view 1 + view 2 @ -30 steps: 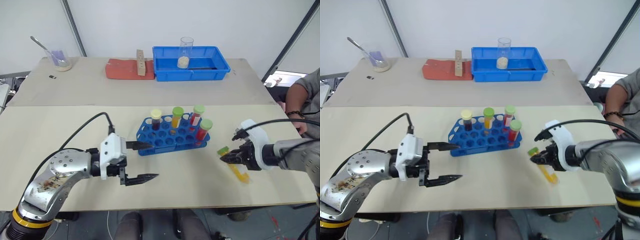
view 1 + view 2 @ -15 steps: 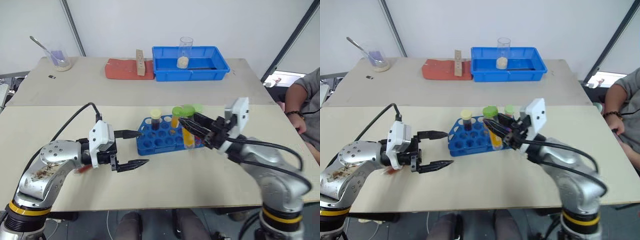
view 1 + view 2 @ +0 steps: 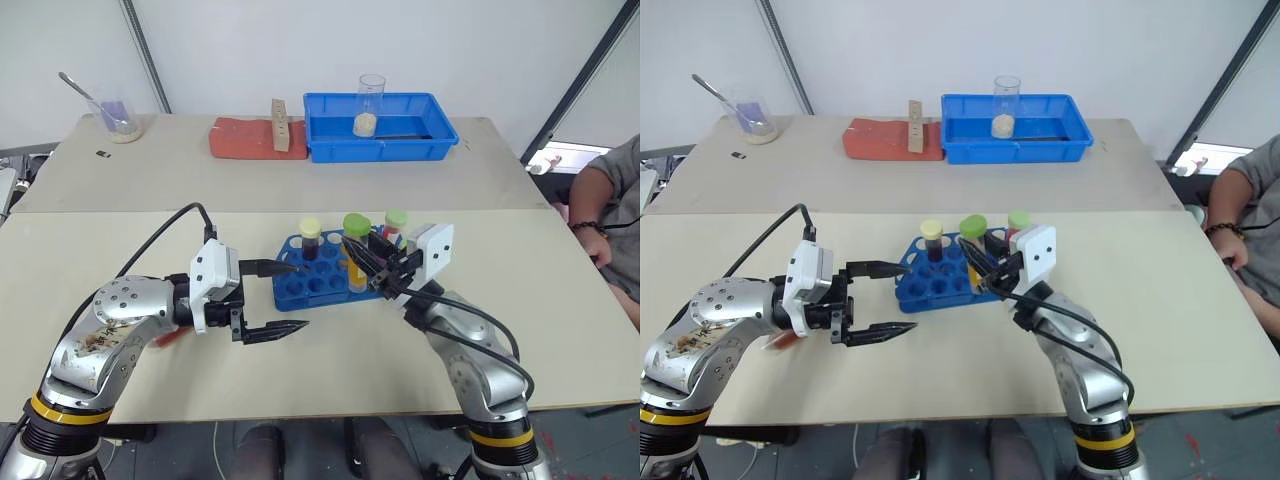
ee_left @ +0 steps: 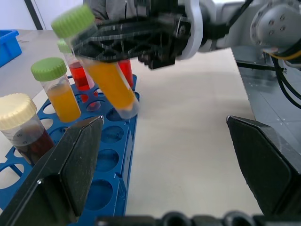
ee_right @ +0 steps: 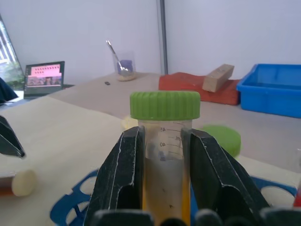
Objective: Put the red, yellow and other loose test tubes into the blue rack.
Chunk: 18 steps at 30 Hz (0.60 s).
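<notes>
A: Starting left of the blue rack (image 3: 335,277) — what is the left claw (image 3: 288,297) doing?

B: It hovers just left of the rack with its two black fingers spread wide, nothing between them, pointing toward the rack's near-left corner. Farther left of the rack, beside that arm, something red with a cream end lies on the worktop (image 3: 120,260) (probably a loose tube, but it is mostly hidden).

A: And in the rack itself?

B: A cream-capped dark tube (image 3: 311,238) stands at the back-left; a green-capped yellow one and red ones stand toward the back and right.

A: Then the right claw (image 3: 362,258)?

B: Clamped on the yellow tube (image 4: 110,84), green cap on top. The fingers pinch the barrel just below the cap, and it hangs above the rack's middle-right holes.

A: Which way does the tube run?

B: Its long axis is close to upright: the cap is on top, the rounded bottom points down toward the rack.

A: So which step is this?

B: I judge it as the carry-over ending and insertion about to begin. The bottom is above the grid, not in a hole yet.

A: What does the next move need?

B: Keeping the tube upright, centring its bottom over a free hole, lowering, then letting go. A tilted entry could catch the hole's rim or nudge the standing tubes just beside it.
</notes>
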Each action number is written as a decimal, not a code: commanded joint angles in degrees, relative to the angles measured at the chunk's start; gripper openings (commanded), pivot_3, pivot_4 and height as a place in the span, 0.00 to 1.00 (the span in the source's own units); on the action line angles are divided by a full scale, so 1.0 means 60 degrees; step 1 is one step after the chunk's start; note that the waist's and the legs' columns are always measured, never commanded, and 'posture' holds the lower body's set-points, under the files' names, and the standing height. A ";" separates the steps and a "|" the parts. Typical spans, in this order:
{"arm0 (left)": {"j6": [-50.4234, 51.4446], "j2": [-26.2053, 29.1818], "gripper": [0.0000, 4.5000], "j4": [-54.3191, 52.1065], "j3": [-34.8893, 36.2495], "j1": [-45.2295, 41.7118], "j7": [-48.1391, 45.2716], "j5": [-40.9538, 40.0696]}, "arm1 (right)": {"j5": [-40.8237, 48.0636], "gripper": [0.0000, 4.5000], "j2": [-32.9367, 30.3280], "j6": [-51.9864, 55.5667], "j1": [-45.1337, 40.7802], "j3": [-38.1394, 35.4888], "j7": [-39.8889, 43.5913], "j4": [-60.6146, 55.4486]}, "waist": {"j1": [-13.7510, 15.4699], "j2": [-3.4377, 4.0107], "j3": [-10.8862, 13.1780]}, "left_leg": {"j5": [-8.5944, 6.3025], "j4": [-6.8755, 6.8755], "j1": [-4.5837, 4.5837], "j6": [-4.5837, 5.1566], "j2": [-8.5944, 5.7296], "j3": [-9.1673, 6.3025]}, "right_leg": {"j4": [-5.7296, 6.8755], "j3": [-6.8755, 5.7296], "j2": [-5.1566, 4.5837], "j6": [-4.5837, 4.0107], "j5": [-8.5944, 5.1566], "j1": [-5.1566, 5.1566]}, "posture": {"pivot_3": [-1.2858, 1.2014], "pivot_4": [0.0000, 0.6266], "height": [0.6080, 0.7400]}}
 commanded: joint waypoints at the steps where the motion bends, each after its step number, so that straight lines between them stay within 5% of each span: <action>1: 0.0064 0.0056 1.00 -0.0268 0.0138 -0.0045 0.0002 -0.0158 | -0.0292 0.22 0.0150 -0.0795 -0.0140 0.0000 -0.0093 0.0172 | 0.0000 0.0000 0.0000 | 0.0000 0.0000 0.0002 0.0000 0.0000 0.0000 | 0.0000 0.0000 0.0000 0.0003 0.0001 0.0001 | 0.52 0.24 1.00; 18: 0.0328 0.0215 1.00 -0.0512 0.0444 0.0212 0.0148 -0.0303 | -0.1204 0.22 0.0897 -0.2399 -0.0135 0.0044 -0.0803 0.1485 | -0.0006 0.0001 -0.0001 | 0.0000 0.0000 0.0006 0.0000 0.0001 -0.0001 | 0.0003 0.0000 -0.0001 -0.0003 -0.0001 0.0003 | 0.52 0.24 1.00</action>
